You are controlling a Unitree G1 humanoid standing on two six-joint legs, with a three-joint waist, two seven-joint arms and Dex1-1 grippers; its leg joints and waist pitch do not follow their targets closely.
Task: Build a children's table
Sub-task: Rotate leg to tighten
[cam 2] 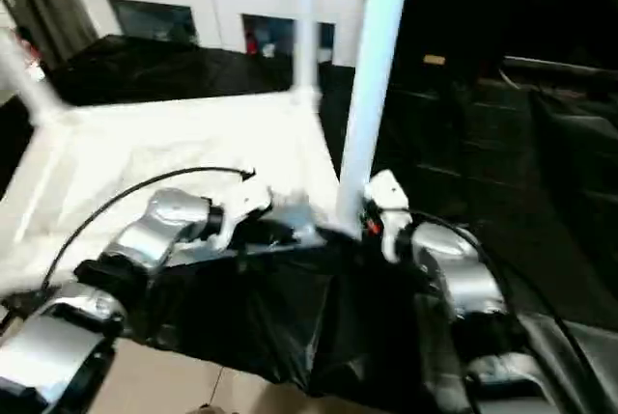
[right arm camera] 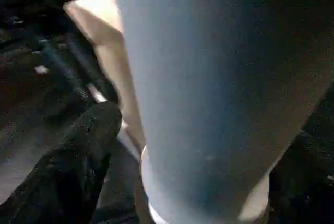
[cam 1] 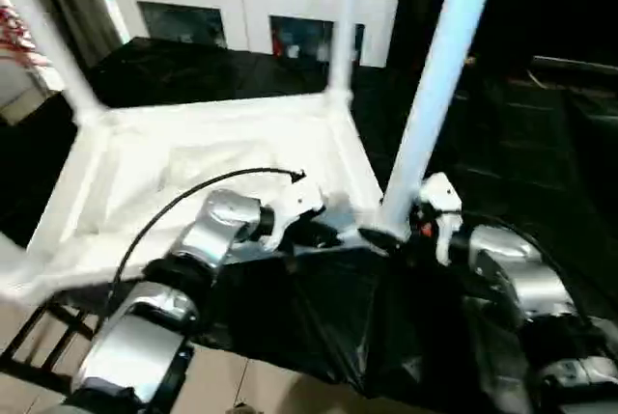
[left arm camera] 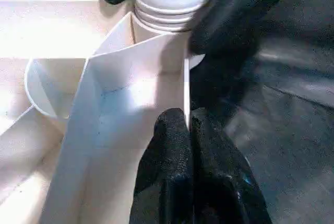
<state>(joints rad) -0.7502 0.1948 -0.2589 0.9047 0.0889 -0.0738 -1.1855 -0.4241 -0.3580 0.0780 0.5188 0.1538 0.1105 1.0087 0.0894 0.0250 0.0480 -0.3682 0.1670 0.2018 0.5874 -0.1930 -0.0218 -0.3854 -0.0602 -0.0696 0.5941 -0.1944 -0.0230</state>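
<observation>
The children's table lies upside down, its white tabletop [cam 1: 193, 173] on a black sheet. Four white legs stand up from its corner sockets: near right [cam 1: 439, 86], far right [cam 1: 343, 18], far left [cam 1: 43, 38] and near left. At the near rim my left gripper [left arm camera: 188, 130] is shut on the thin rim wall, just beside the near right socket [left arm camera: 156, 31]. My right gripper [cam 1: 386, 235] straddles the base of the near right leg [right arm camera: 209, 78]. It stands open, with one finger [right arm camera: 78, 172] apart from the tube.
A white cabinet [cam 1: 241, 9] with glass doors stands behind the work. The black sheet [cam 1: 319, 317] hangs over the near edge. A dark rack [cam 1: 39, 337] shows low on the left above a tan floor. Dark furniture [cam 1: 570, 96] fills the right.
</observation>
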